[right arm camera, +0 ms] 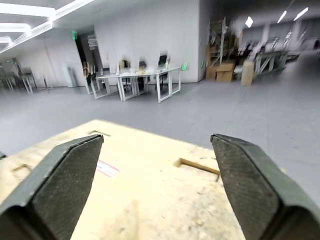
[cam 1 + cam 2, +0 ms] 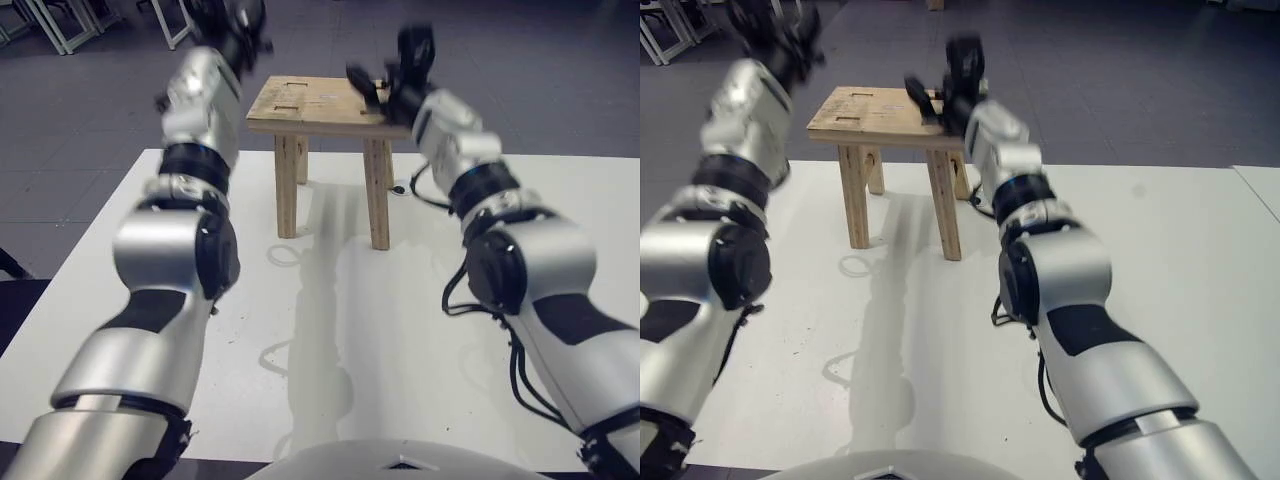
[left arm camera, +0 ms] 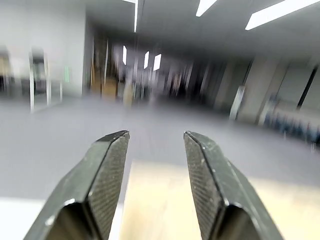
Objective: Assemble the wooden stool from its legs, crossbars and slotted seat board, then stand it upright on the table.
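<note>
From where I stand the job looks all but finished: the wooden stool [image 2: 318, 108] stands upright on its legs [image 2: 287, 188] at the far side of the white counter [image 2: 400, 330], with the slotted seat board [image 1: 150, 200] level on top. I'd judge this to be the last step, letting go and checking. What the next move calls for is drawing both arms up and away without nudging the seat, since a knock could rock it toward the far edge.

On the left, the left gripper [image 3: 155, 135] is raised near the left end of the seat, a little above it. Its fingers [image 3: 107, 175] are spread with nothing between them, and the pale board lies beyond the gap, not in it.

In the middle the stool stands alone, with nothing gripping it.

On the right, the right gripper [image 1: 157, 137] hangs just over the right end of the seat, its fingers [image 1: 65, 175] spread wide and empty — one of the board's slots [image 1: 196, 166] lies in the gap between them. Whether a fingertip grazes the wood I cannot tell.
</note>
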